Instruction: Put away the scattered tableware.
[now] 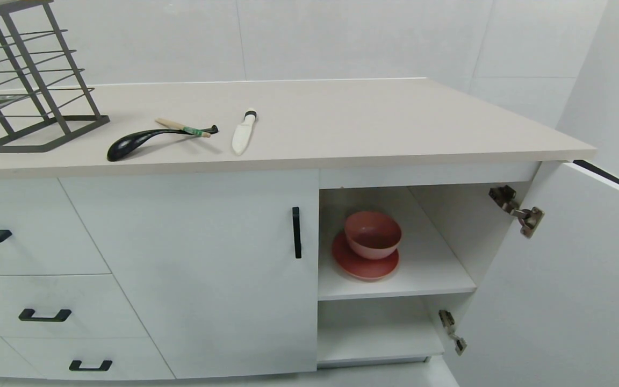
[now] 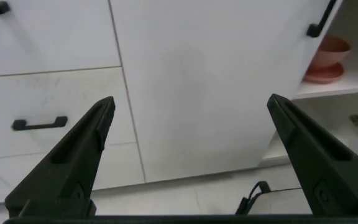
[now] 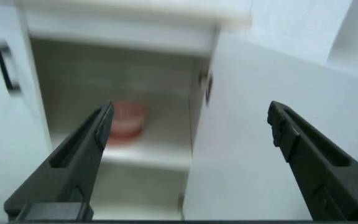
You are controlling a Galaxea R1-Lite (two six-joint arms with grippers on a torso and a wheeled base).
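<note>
On the countertop lie a black ladle, wooden chopsticks with a green band across its handle, and a white knife with a black end. Inside the open cabinet, a pink bowl sits on a red plate on the upper shelf; the same bowl and plate appear in both wrist views. My left gripper is open, low in front of the closed cabinet door. My right gripper is open, facing the open cabinet, holding nothing.
A dark wire rack stands at the counter's far left. The cabinet door hangs open to the right. Drawers with black handles fill the left side. The lower shelf holds nothing. A black door handle sits beside the opening.
</note>
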